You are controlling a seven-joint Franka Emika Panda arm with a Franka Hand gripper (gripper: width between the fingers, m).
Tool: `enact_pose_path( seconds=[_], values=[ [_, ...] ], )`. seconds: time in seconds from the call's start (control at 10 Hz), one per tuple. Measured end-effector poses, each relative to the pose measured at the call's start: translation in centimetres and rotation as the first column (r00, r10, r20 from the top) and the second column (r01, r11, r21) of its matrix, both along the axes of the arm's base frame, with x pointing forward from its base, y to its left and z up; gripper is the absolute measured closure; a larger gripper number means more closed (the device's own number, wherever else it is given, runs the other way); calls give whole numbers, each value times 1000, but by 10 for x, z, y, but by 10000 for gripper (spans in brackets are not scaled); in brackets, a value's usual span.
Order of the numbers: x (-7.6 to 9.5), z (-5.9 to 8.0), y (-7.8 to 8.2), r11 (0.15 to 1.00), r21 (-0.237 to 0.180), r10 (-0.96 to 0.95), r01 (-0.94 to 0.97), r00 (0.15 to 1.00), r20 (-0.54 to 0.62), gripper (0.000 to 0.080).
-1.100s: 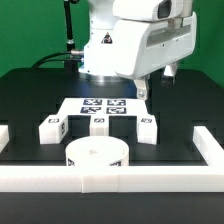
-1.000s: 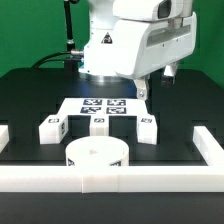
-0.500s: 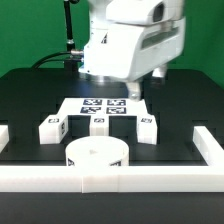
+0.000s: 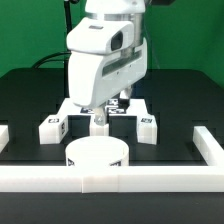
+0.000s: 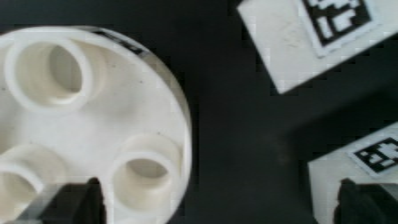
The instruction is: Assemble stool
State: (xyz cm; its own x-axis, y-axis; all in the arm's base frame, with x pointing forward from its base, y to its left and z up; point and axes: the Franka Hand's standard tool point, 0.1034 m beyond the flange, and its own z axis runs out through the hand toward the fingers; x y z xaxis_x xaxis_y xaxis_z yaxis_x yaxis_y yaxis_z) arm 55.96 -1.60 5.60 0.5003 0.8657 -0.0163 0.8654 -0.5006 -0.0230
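The round white seat lies at the front of the black table, against the front rail. Three white tagged block legs stand in a row behind it: left leg, middle leg, right leg. My gripper hangs low over the middle leg and the gap behind the seat. In the wrist view the seat shows its holed face, with two tagged white blocks beside it. The gripper is open and empty, with the seat's edge, black table and a block's edge between its fingertips.
The marker board lies behind the legs, partly hidden by the arm. White border rails run along the front and the sides. A black cable hangs at the back on the exterior view's left.
The arm has swung toward the exterior view's left and come down and forward, from over the marker board's right side to over the middle leg.
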Motion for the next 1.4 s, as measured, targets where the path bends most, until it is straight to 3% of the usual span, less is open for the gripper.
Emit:
enact_pose_path(
  seconds=[0.4, 0.7, 1.3, 1.4],
  values=[
    [15, -15, -6, 1000, 4, -1, 1, 1000, -1, 150],
    [15, -31, -6, 1000, 7, -4, 4, 1000, -18, 150],
    [9, -43, -7, 1000, 9, -3, 4, 999, -38, 150],
    [9, -43, -6, 1000, 9, -3, 3, 999, -38, 241]
  ],
)
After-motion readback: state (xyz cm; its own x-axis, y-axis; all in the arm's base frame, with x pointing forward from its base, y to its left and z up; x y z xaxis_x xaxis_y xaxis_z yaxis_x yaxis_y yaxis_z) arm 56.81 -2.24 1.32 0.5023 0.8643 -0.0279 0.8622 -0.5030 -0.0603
